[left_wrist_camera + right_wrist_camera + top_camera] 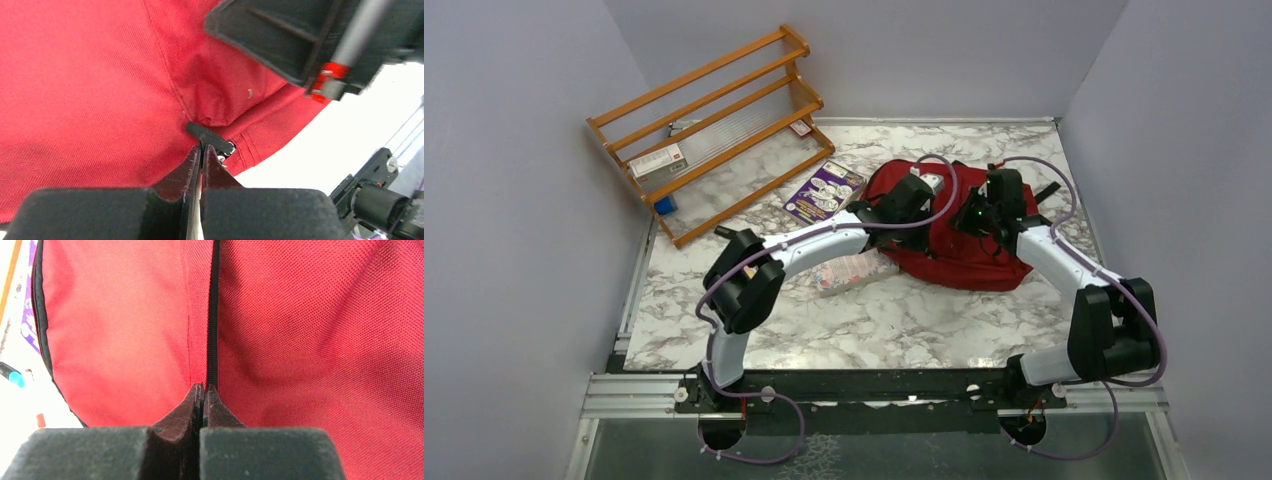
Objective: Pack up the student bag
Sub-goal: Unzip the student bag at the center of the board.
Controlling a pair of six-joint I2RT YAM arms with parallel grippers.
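Observation:
The student bag (959, 255), dark red with black trim, lies flat at the middle right of the marble table. My left gripper (931, 186) is over its far left part. In the left wrist view that gripper (204, 148) is shut on the black zipper pull (212, 137) at the bag's edge. My right gripper (984, 218) is over the bag's middle. In the right wrist view it (204, 386) is shut, its tips pinching the black zipper line (212, 315) that runs across the red fabric (310, 340). The bag's opening does not show.
A purple book (824, 190) lies left of the bag, and another book (854, 270) sits partly under my left arm. A wooden rack (714, 130) holding a small box (659, 162) stands at the back left. Walls close in on three sides.

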